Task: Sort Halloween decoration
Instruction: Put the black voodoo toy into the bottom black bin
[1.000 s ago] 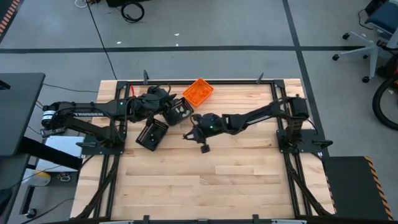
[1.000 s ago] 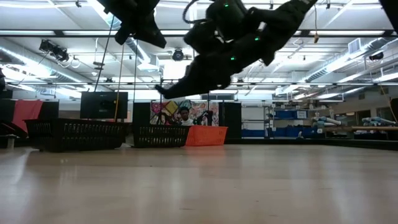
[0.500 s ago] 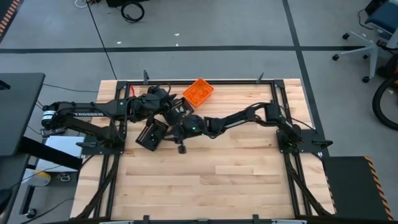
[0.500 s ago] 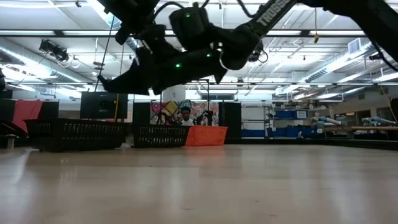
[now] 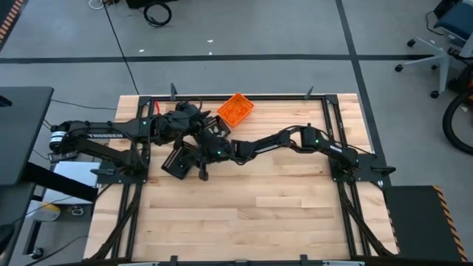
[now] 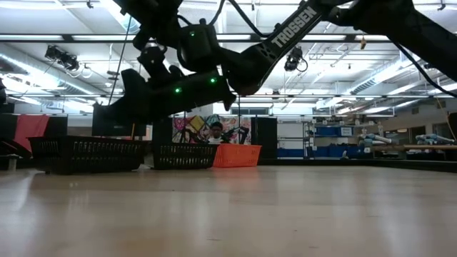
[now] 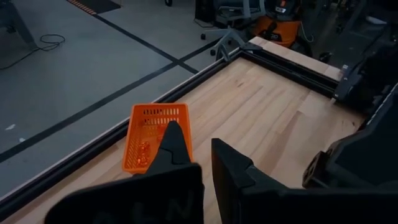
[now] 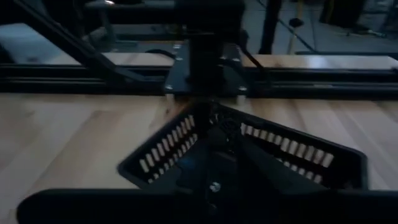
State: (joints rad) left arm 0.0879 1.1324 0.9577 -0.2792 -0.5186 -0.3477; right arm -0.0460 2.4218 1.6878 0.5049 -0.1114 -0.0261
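Note:
My right gripper (image 5: pixel 194 154) reaches far across and hangs over the nearer black tray (image 5: pixel 179 160). In its wrist view the fingers (image 8: pixel 216 124) are partly open above that tray's slotted wall (image 8: pixel 161 155). My left gripper (image 5: pixel 198 120) hovers by the second black tray (image 5: pixel 216 127). It is open with nothing between its fingers (image 7: pixel 196 138) and faces the orange tray (image 7: pixel 155 134). Small orange trinkets (image 7: pixel 144 152) lie inside the orange tray (image 5: pixel 235 108). No other trinkets show. My right gripper's fingertips are partly open above the black tray, clear of it. I cannot tell whether a tiny trinket sits between them.
All three trays stand in the table's far left part; in the low view they line up as black (image 6: pixel 86 153), black (image 6: pixel 182 155) and orange (image 6: pixel 235 155). The two arms crowd close together there. Bare wood (image 5: pixel 281 214) fills the near and right parts. A person sits in the room behind.
My right gripper has swung from the table's middle toward its left edge, the arm stretching out, and now hangs over the nearer black tray. The trays have not moved.

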